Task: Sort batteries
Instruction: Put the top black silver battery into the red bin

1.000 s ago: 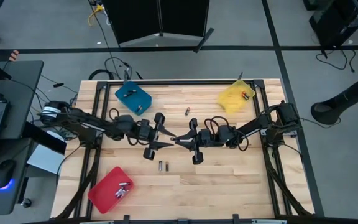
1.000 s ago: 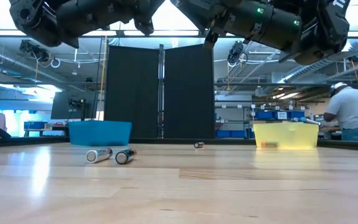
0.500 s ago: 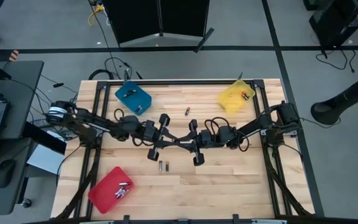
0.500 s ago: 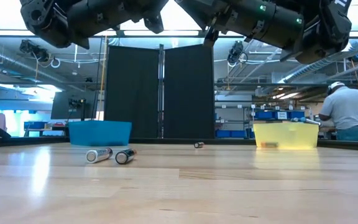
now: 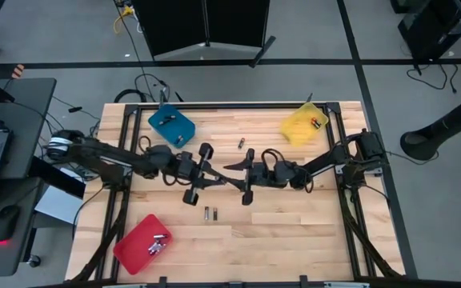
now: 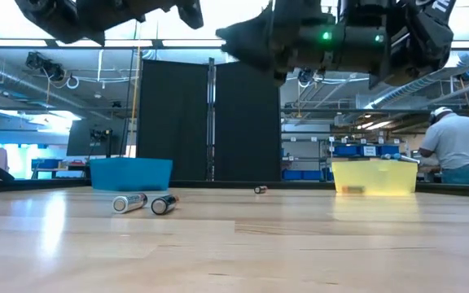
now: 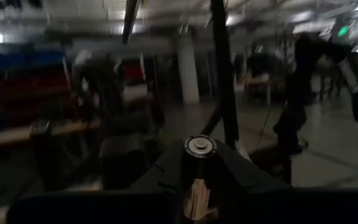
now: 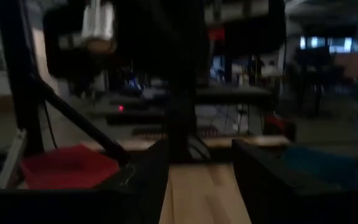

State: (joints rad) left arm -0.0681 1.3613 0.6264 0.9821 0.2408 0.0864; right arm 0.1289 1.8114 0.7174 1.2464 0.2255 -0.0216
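Above the middle of the table, my left gripper [image 5: 216, 171] is shut on one of the batteries [image 7: 199, 147], a small cell whose round metal end shows in the left wrist view. My right gripper [image 5: 233, 167] faces it close by, open with nothing between its fingers [image 8: 143, 180]. Two batteries [image 5: 207, 213] lie side by side on the wood below the grippers, also in the low view [image 6: 145, 203]. A smaller one [image 5: 241, 142] lies farther back. A few batteries lie in the red tray [image 5: 143, 242]. My left gripper pinches the battery between its two fingers, which sit on the cell's sides [image 7: 194, 196] below its round end [image 7: 199, 147]. The fingers reach out roughly level toward the table's right. The battery is lifted clear of the table, one end standing free above the fingers.
A blue tray [image 5: 171, 126] stands at the far left, a yellow tray [image 5: 304, 124] at the far right, and the red tray at the near left. A person [image 6: 461, 146] stands beyond the table on the right. Bare wood lies along the near edge.
My left gripper has shut on the battery held between the two grippers and has then risen a little with it. My right gripper has opened, let go of it, and tipped its fingers down toward level. The batteries on the table have not moved.
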